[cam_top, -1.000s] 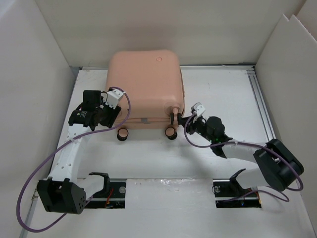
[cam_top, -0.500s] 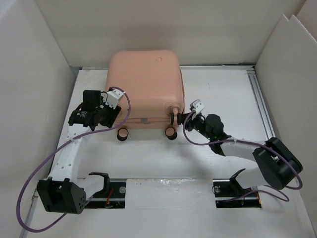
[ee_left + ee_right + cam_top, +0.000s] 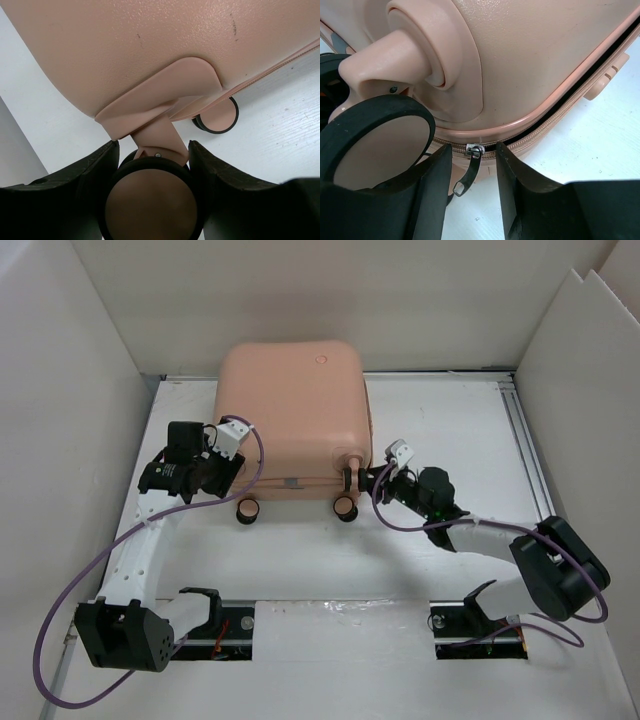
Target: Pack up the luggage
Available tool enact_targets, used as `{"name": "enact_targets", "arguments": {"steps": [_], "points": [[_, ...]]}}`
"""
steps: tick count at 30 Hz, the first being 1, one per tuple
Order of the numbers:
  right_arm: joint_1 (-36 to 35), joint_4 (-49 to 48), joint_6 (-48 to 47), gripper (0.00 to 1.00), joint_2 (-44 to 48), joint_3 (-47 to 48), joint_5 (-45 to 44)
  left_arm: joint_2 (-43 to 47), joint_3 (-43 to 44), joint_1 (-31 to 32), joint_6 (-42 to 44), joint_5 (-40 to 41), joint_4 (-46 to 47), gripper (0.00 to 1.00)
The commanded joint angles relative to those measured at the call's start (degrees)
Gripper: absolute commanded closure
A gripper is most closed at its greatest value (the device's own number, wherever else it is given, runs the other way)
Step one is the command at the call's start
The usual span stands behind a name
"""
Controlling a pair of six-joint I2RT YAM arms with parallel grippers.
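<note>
The salmon-pink luggage [image 3: 295,415] lies flat at the back middle of the table, wheels toward me. My left gripper [image 3: 232,468] is at its near left corner; in the left wrist view its fingers [image 3: 100,175] press both sides of a pink-and-black caster wheel [image 3: 150,205], shut on it. My right gripper [image 3: 368,478] is at the near right corner. In the right wrist view it is open [image 3: 473,155], with the dark zipper pull [image 3: 467,175] hanging untouched between the jaws. To the right of the slider the zipper gapes, showing a black slit [image 3: 580,75].
Two more caster wheels [image 3: 247,510] [image 3: 345,505] stick out from the near edge of the luggage. One wheel [image 3: 375,145] sits close to my right gripper's left finger. White walls stand on the left, back and right of the table [image 3: 450,430].
My right gripper has stayed by the luggage's corner. The left arm and the luggage have not moved.
</note>
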State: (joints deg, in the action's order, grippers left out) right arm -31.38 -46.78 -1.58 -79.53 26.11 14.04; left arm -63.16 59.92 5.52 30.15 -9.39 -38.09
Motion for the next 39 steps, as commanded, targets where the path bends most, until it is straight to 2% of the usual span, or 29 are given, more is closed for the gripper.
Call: {"name": "enact_targets", "arguments": {"steps": [1,4,11,16,17,22,27,39], "points": [[0.9,2.1,0.2,0.55,-1.1,0.5,2.7,0.0,-0.4,-0.3,0.6,0.1,-3.2,1.00],[1.4,2.1,0.7,0.48,-1.1,-0.3,1.3,0.0,-0.4,-0.3,0.6,0.1,-3.2,1.00],[1.4,4.1,0.2,0.47,-1.1,-0.3,3.4,0.0,-0.4,-0.3,0.6,0.1,-3.2,1.00],[1.4,4.8,1.4,0.46,-1.1,-0.9,-1.6,0.0,-0.4,-0.3,0.6,0.1,-3.2,1.00],[1.4,5.3,1.4,0.43,-1.1,-1.4,-2.1,0.0,-0.4,-0.3,0.6,0.1,-3.2,1.00],[1.4,7.3,1.9,0.39,0.9,-1.4,-3.2,0.0,-0.4,-0.3,0.6,-0.5,-3.2,1.00],[1.4,7.3,1.3,0.40,2.1,-1.4,-3.8,0.0,-0.4,-0.3,0.6,-0.5,-3.2,1.00],[1.4,6.8,-1.2,0.41,0.3,3.4,4.1,-0.6,-0.9,-0.3,0.6,-0.5,-3.2,1.00]]}}
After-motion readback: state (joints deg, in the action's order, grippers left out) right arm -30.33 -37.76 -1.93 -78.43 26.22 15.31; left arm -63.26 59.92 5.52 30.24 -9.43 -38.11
